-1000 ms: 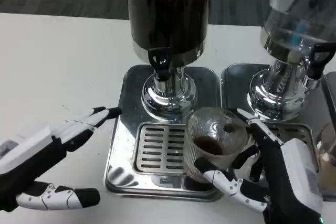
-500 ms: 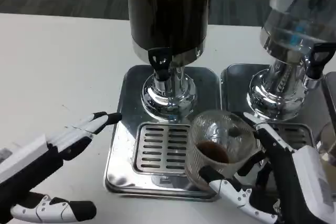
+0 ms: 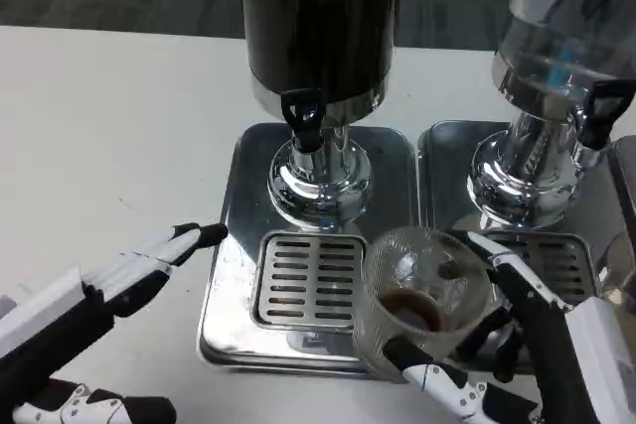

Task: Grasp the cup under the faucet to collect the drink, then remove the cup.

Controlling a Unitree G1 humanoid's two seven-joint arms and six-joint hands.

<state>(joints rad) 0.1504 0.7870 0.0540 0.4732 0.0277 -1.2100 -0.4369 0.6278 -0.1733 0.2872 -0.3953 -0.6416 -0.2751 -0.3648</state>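
A clear ribbed cup (image 3: 422, 300) with a little dark drink in its bottom is gripped by my right hand (image 3: 527, 350), whose fingers wrap its right side and front. The cup sits at the front right corner of the slotted drip tray (image 3: 303, 280), right of and nearer than the black faucet (image 3: 303, 116) of the dark drink dispenser (image 3: 318, 22). My left hand (image 3: 94, 300) is open at the lower left, its fingers in the air and touching nothing.
A second dispenser (image 3: 566, 57) with clear liquid and its own black tap (image 3: 594, 111) stands at the right on a metal tray (image 3: 556, 245). Bare white table (image 3: 109, 136) spreads to the left.
My right hand has drawn the cup toward me and slightly right, away from the faucet. The left hand has pulled back slightly.
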